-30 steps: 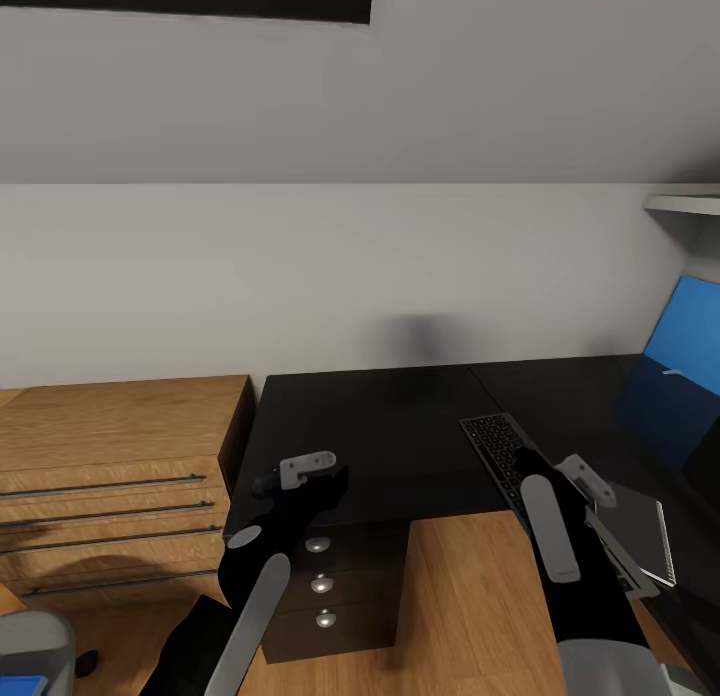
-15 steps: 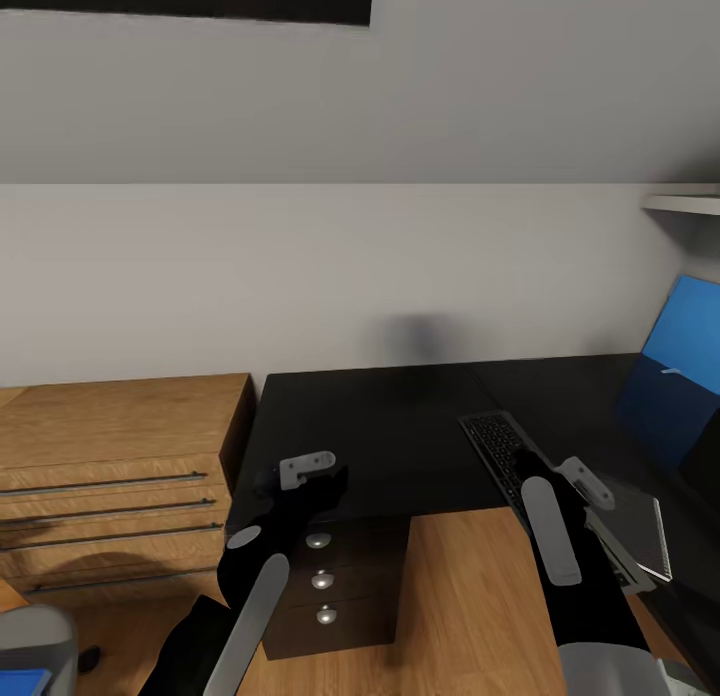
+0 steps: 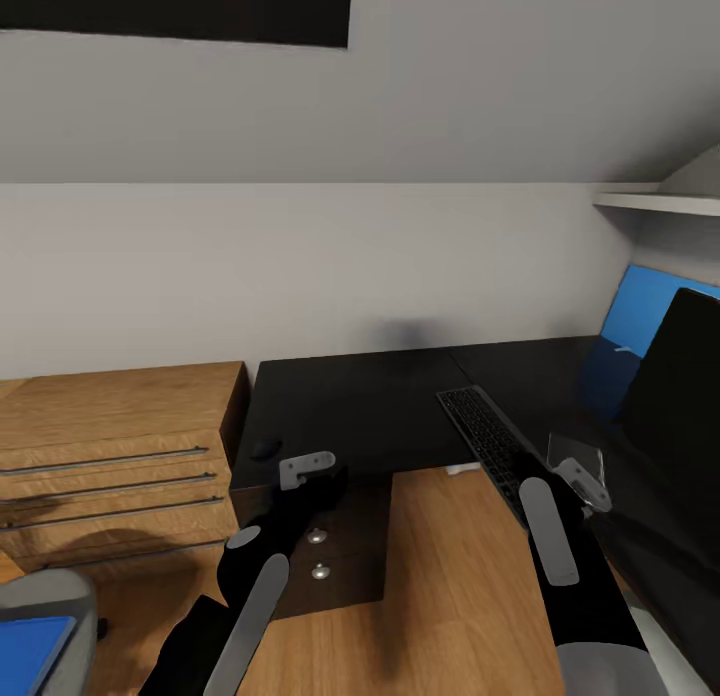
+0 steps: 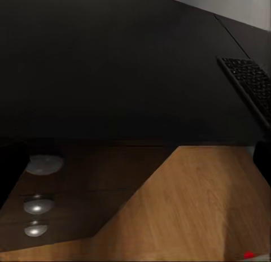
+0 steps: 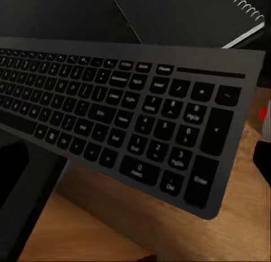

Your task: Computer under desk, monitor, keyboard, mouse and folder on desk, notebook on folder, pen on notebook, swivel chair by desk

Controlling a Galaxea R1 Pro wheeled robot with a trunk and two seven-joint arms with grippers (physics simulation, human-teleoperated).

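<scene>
The desk (image 3: pixel 350 401) has a glossy black top that runs right along the wall. The keyboard (image 3: pixel 487 444) lies on it at an angle, and the right wrist view looks closely at the keyboard (image 5: pixel 130 115). My right gripper (image 3: pixel 545 468) hovers open over its near end, beside the spiral notebook (image 5: pixel 192 19). The mouse (image 3: pixel 265 448) sits at the desk's front left corner. My left gripper (image 3: pixel 300 481) hangs open just right of it, above the drawer unit (image 3: pixel 320 556). The monitor (image 3: pixel 680 376) stands at the far right. The swivel chair (image 3: pixel 50 601) holds the blue folder (image 3: pixel 30 651).
A low light-wood cabinet (image 3: pixel 110 446) adjoins the desk on the left. Behind the monitor stands a blue panel (image 3: pixel 630 311), with a white shelf (image 3: pixel 650 201) above it. Wooden floor (image 3: pixel 440 586) lies between my arms, under the desk's inner corner.
The whole view has shifted because the camera moved. The monitor's black front has come in at the right, and more of the chair and folder shows at lower left. Both arms keep their pose.
</scene>
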